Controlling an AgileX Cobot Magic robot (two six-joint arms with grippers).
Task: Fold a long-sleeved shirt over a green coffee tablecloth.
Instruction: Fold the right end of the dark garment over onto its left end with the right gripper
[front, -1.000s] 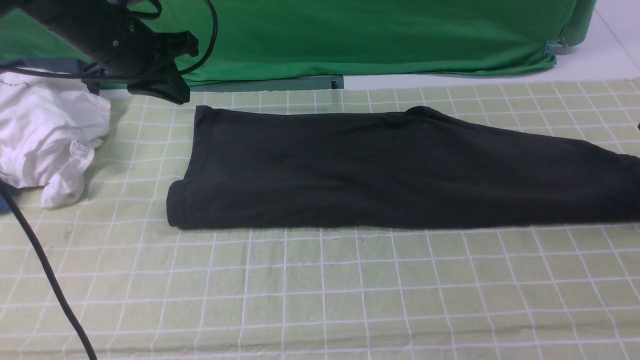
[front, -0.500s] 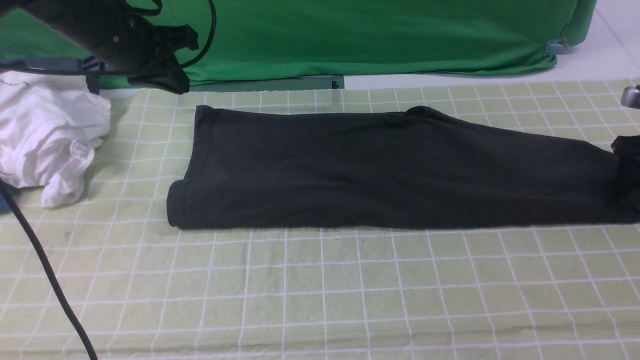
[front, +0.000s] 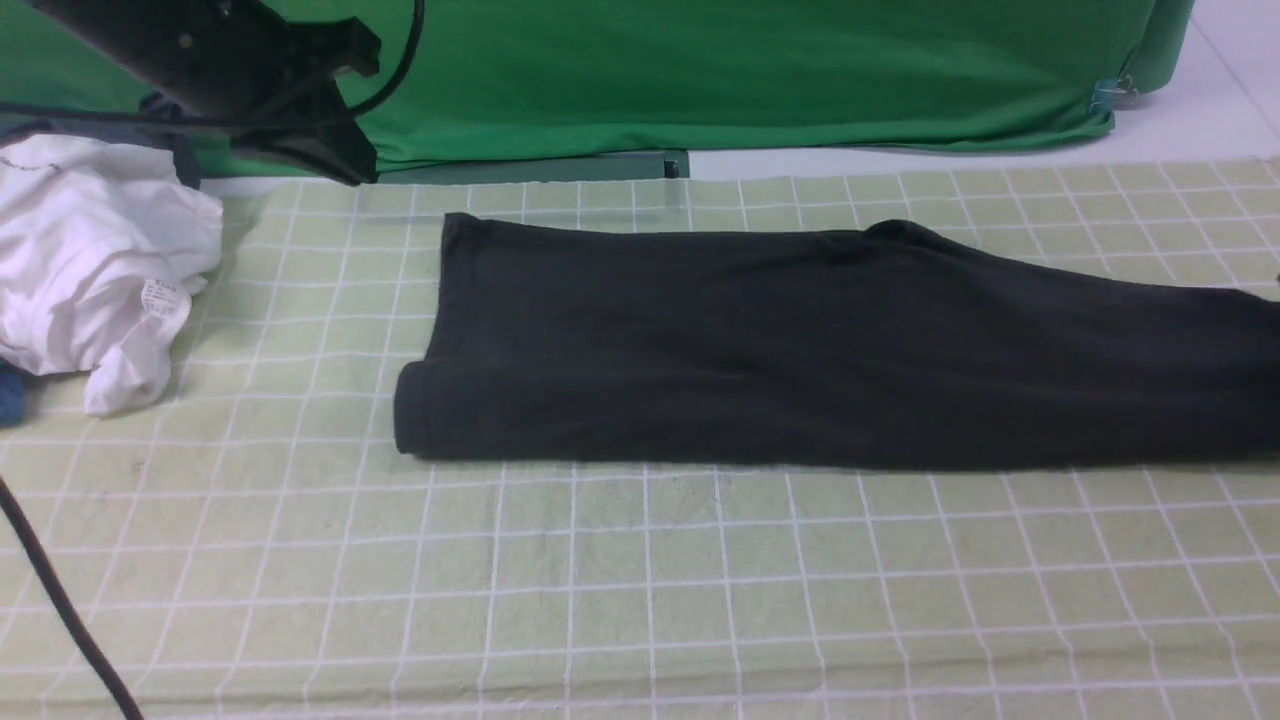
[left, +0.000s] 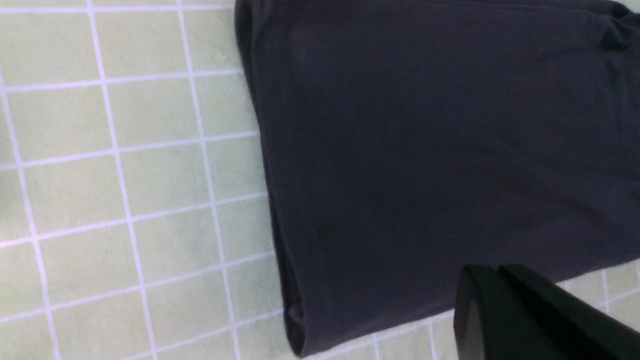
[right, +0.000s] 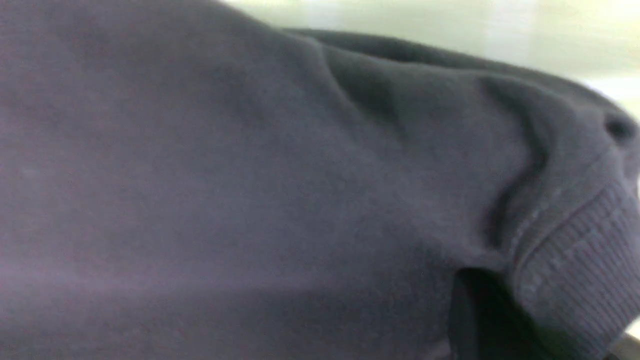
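Centrally, the black shirt (front: 800, 350) lies folded into a long flat band on the checked pale-green tablecloth (front: 640, 580). Its left end is doubled over and its other end runs out of the front view at the right edge. Right wrist view: dark fabric fills the frame, with a ribbed edge (right: 575, 250) bunched at one side; the right gripper is shut, pinching the fabric. The left gripper (left: 495, 285), fingers pressed together and empty, hangs above the shirt's left end. A crumpled white garment (front: 100, 270) lies at far left, well apart; plain green fabric (front: 750, 70) hangs behind.
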